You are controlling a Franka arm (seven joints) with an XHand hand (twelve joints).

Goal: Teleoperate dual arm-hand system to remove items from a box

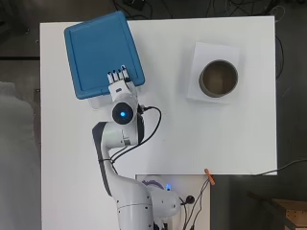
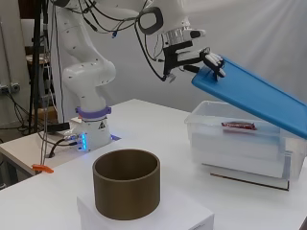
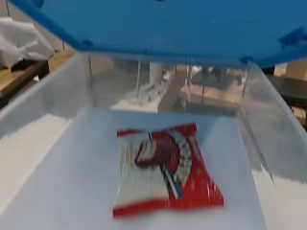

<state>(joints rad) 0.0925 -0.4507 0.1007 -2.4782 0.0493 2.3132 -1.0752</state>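
The black and white hand (image 2: 204, 60) is gripping the near edge of the flat blue plastic lid (image 2: 252, 93), tilting it above the clear plastic box (image 2: 240, 139)
A red and white snack packet (image 3: 165, 170) is lying flat inside the box

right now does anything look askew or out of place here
The flat blue plastic lid sits tilted, not flat: the hand holds its near edge raised above the clear plastic box. The far edge rests on the box.
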